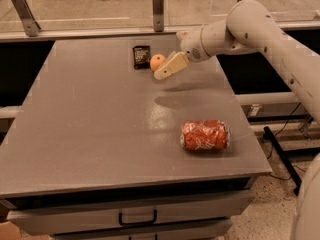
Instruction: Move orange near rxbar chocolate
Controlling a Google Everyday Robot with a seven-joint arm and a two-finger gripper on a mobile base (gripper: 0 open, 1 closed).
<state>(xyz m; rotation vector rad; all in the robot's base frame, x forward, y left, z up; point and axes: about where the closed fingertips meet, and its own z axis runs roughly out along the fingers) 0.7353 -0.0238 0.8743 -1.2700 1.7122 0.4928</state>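
Seemingly empty, the jaws, fully open, hover beside the orange (157, 62) on the grey table (100, 134).

The table (100, 134) has a grey top, smooth and half-matt, with a soft pale shine on the part in front of the orange (157, 62). The orange has a matt skin, without gloss. Just left of the orange, the rxbar chocolate (141, 56) is in a dark wrapper with little shine. The gripper (167, 69), just right of the orange, looks like smooth cream plastic. The arm (250, 24) behind it has a smooth, pale, slightly glossy shell. Well in front of the orange, the orange-red drink can is shiny.
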